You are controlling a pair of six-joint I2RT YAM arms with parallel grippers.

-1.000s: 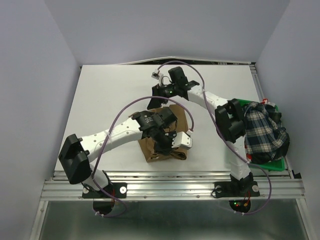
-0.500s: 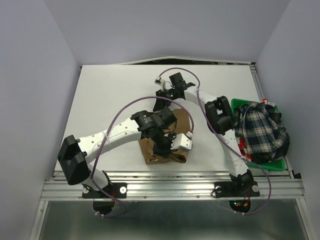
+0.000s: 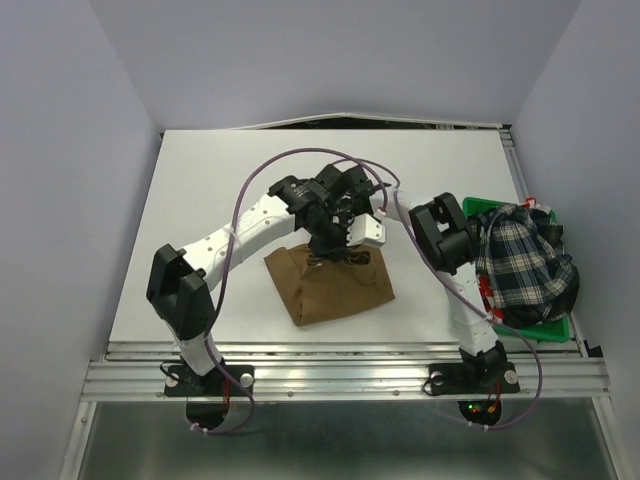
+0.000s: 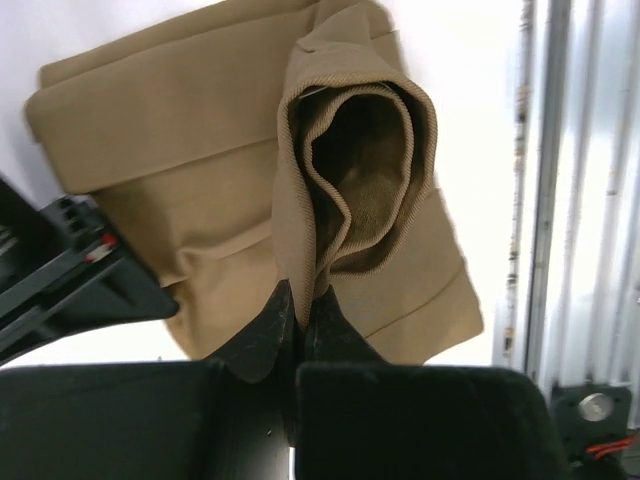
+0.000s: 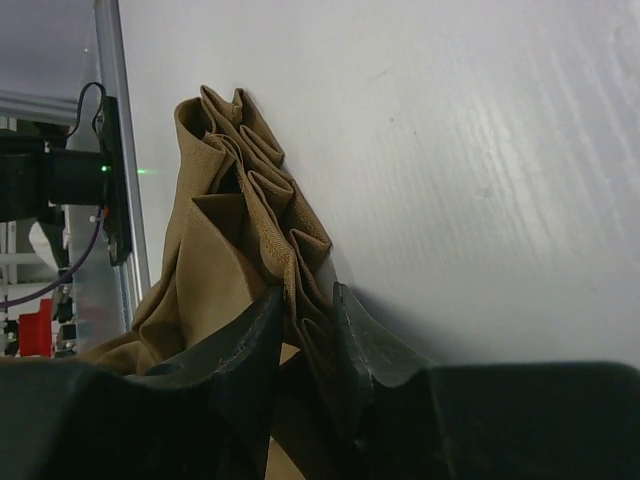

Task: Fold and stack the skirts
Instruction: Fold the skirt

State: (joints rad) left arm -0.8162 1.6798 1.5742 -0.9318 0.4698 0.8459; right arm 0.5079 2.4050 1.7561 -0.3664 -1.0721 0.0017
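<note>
Left pincer [image 4: 297, 318], as I see it, is pinched tight on a rolled, ribbed fold of the tan skirt [image 4: 200, 190], which spreads flat beyond its tips on the white surface [image 4: 470, 120]. Right pincer [image 5: 305, 325] is clamped on the same cloth's bunched pleats.

**White Shells, Black Joints, Purple Cables**

Both arms share one build. The left arm [image 3: 225, 248] and the right arm [image 3: 462, 300] have smooth white link shells broken by chunky black joint housings. A thin purple cable [image 3: 270, 163] runs along the left arm, and a second one runs by the right arm's foot. Each arm ends below in a black base plate [image 3: 212, 380] with pale round screw heads. Thin red wires show under the right one. The left gripper [image 4: 296, 300] and the right gripper [image 5: 306, 300] have matte black fingers tapering to narrow tips. A white block [image 3: 368, 231] is mounted by the left wrist.
</note>
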